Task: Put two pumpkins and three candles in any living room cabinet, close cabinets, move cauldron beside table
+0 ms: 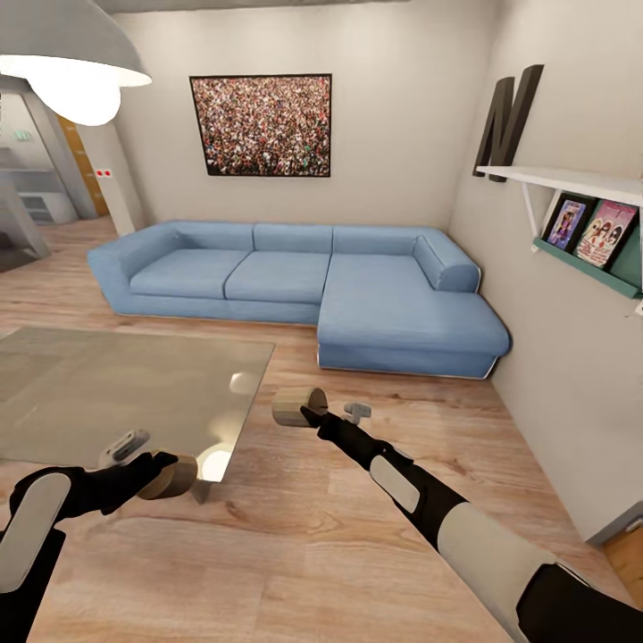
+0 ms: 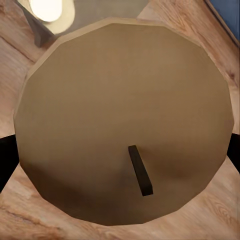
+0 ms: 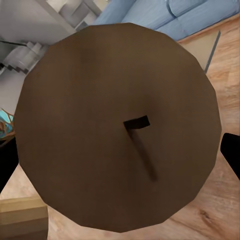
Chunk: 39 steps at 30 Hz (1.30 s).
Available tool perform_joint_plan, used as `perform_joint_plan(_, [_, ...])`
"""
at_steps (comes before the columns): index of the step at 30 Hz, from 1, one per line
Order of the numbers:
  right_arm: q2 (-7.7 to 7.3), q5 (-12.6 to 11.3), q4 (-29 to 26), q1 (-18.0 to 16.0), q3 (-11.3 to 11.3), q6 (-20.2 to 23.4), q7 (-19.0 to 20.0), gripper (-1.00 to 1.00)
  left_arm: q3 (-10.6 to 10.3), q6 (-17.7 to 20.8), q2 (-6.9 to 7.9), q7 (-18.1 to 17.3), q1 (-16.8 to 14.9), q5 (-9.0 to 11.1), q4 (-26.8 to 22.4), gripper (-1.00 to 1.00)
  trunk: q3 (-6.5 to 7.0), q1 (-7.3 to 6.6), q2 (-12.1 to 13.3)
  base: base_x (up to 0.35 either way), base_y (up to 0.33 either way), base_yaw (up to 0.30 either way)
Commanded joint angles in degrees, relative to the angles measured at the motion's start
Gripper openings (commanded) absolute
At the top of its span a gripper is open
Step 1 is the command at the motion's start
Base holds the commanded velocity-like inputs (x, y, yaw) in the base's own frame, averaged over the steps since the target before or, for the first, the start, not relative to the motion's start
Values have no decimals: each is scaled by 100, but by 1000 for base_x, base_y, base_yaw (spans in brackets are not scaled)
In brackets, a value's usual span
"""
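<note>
Fingers of the left gripper (image 1: 165, 471) pinch a candle (image 1: 171, 478) held above the wood floor (image 1: 295, 545), just beside the near corner of the glass-topped table (image 1: 98, 393). Those of the right gripper (image 1: 308, 413) clamp a second candle (image 1: 295, 405), raised over the floor between that table and the blue sofa (image 1: 357, 295). Each wrist view looks onto its candle's flat round top with a dark wick (image 2: 140, 170).

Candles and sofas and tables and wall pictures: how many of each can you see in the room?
Candles: 2, one in the left gripper, one in the right gripper
Sofas: 1
Tables: 1
Wall pictures: 1
Total: 5
</note>
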Motion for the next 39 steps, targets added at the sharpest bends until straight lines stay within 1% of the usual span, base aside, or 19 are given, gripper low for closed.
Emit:
perform_joint_plan(1, [-2, -61, 11, -9, 41, -29, 12, -100, 4, 23, 1, 62, -3, 50, -6, -100, 22, -22, 38, 0, 0, 0])
perform_joint_plan(5, [-2, -78, 12, -9, 39, -33, 12, -100, 4, 23, 5, 62, -3, 106, -6, -100, 131, -110, 199, 0, 0, 0])
perform_joint_plan(13, [-1, -55, 13, -9, 43, -38, 12, -100, 5, 23, 14, 59, -3, 143, -6, -100, 206, -110, 199, 0, 0, 0])
perform_joint_plan(21, [5, -48, 12, -8, 47, -45, 12, -100, 72, 29, 14, 56, -3, 152, -6, -100, 280, -110, 199, 0, 0, 0])
perform_joint_plan(39, [7, -41, 16, -9, 48, -56, 12, -100, 74, 32, 9, 56, -3, 154, -6, -100, 447, -110, 199, 0, 0, 0])
